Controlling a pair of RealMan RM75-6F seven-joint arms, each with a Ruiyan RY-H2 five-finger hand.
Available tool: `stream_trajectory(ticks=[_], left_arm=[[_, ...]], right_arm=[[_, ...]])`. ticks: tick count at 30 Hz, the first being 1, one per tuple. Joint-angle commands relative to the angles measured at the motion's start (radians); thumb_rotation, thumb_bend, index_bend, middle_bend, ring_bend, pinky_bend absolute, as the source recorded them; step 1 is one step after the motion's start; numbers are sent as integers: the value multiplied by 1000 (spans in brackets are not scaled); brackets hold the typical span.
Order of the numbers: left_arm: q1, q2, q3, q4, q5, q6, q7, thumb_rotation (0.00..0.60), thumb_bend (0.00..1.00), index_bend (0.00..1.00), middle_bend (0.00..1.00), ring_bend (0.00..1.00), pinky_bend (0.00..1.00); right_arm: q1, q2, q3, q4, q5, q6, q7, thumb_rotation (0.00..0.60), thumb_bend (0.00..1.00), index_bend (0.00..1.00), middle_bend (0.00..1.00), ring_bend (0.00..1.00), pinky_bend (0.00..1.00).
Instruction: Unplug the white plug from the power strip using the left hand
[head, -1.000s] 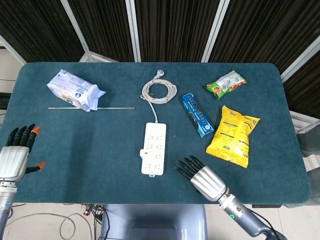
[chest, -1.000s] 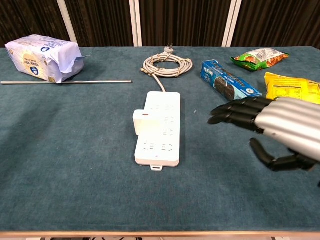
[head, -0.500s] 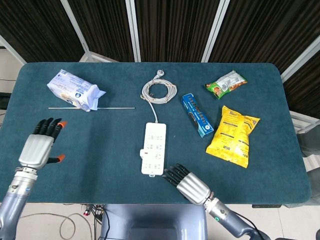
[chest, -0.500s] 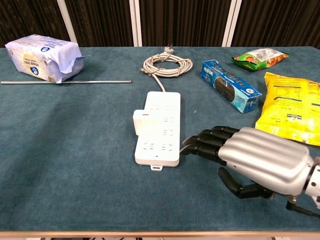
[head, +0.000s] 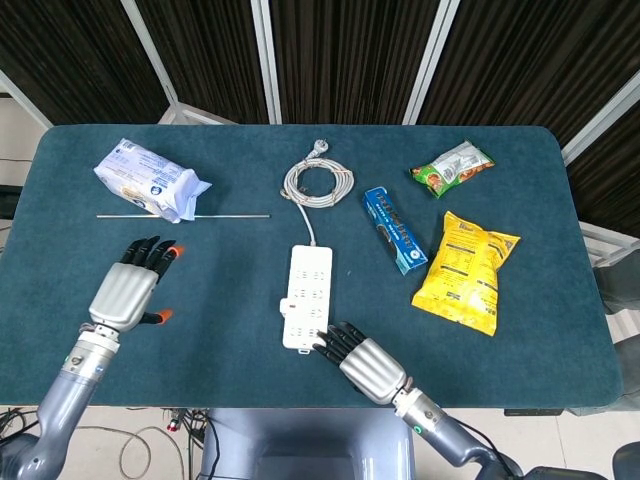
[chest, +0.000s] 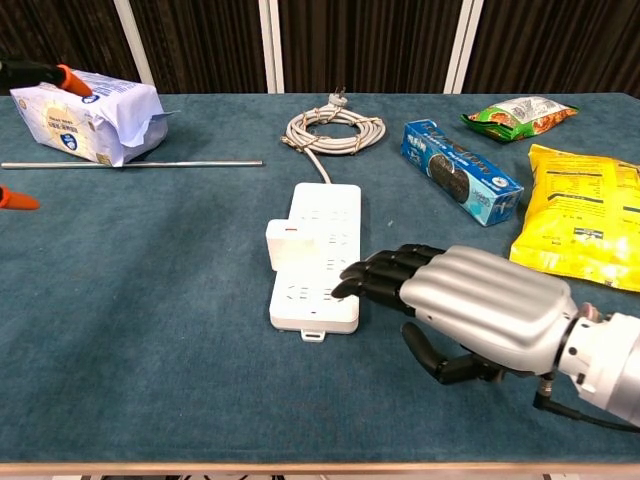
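Right hand (chest: 478, 306) rests flat fingers on the power strip (chest: 317, 256); left hand (head: 130, 290) hovers, fingers spread, white plug (chest: 281, 244) untouched.

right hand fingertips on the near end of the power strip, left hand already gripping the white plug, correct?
Not quite. The right hand does rest its fingertips on the near end of the power strip, but the left hand is open, well left of the strip, not touching the white plug. The head view shows it.
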Motion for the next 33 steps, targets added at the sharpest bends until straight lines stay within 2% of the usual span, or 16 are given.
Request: stream_trajectory(ticks=[1,17,25,33], left_arm=[[-21,-21,-6,-7,-19,-11,26,600,0,149,95,32,97],[-126,-124,-32,-19,-102,-44,143,600,0,162,117,32,97],[-162,-169,-25,-14,-135,-50,179,600,0,163,127,33,97],[-196,-231,-21,-3,-167,-45,213,600,33,235,216,60,130]], right_arm=[[9,-14,3,1,11,-10,-7,600,889,124,113,96,128],[43,-84,5,52,73,-52,-20,600,888,125,117,113,128],[52,-95,-3,73,79,-44,2,600,888,125,120,116,128],[55,-95,-22,80,78,-34,16,600,889,125,120,116,128]])
